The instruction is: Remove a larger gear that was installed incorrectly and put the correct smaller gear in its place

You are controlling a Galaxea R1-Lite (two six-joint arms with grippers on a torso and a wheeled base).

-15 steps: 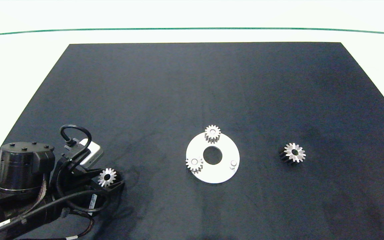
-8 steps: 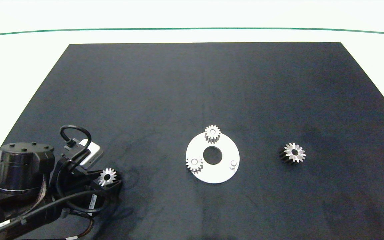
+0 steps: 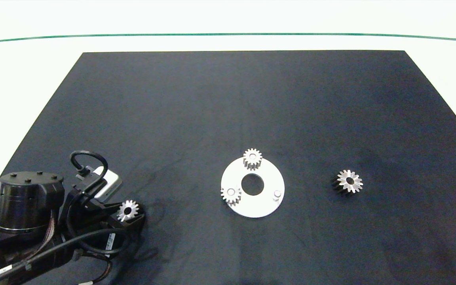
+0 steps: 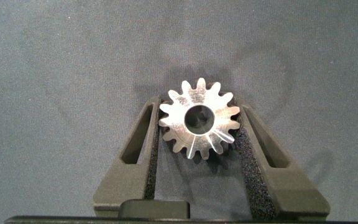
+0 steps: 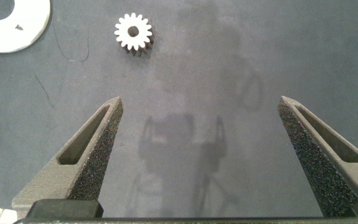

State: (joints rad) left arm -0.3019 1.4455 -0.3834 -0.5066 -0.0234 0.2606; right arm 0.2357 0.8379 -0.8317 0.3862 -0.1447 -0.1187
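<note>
Left wrist view: left tool [image 4: 199, 134] clamped on smaller gear [image 4: 199, 124] near the counter's left corner, next carry it onto white disc's [image 3: 265, 204] bare peg [image 3: 277, 193]; larger gear [image 3: 349, 181] lies beyond, right tool [image 5: 207, 149] wide, idle.

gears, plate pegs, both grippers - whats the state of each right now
smaller gear: flat between the left gripper's pads, off the plate
left gripper: shut on the smaller gear
larger gear: loose on the mat, right of the plate
white plate: two small gears mounted
bare peg: no gear on it
right gripper: open, holding nothing
</note>
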